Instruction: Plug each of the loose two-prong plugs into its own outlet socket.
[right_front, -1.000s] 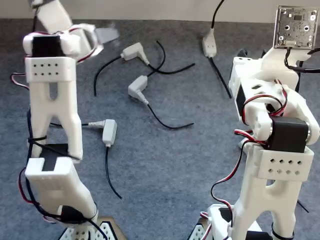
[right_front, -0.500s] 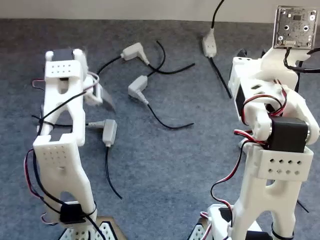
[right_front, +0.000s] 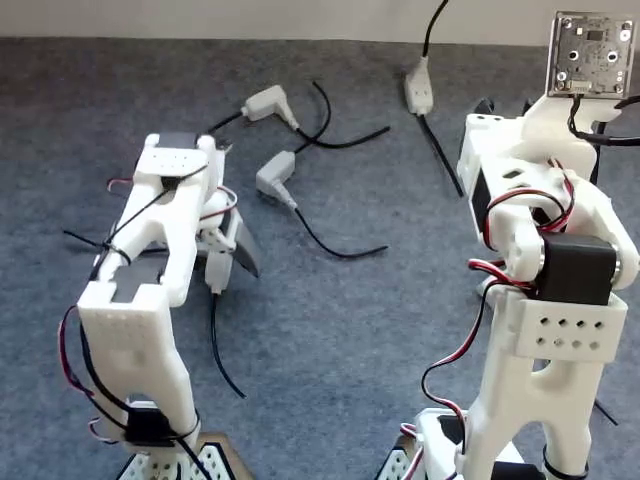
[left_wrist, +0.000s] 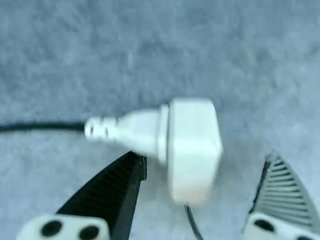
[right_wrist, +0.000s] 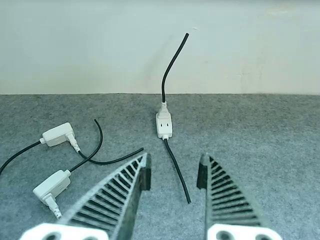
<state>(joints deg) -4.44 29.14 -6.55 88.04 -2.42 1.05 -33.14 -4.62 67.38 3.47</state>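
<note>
The left end effector is hovering spread, straddling the near-left connector lying directly beneath. Its cord is pointing left.

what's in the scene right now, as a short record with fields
left end effector: open, straddling the white socket block
white socket block: on the grey carpet, a corded plug against one side
right end effector: open, off the carpet, pointed toward the far connector
other socket blocks: two white ones, each with a corded plug in it, lying apart on the carpet
far connector: white, black cord at each end
</note>
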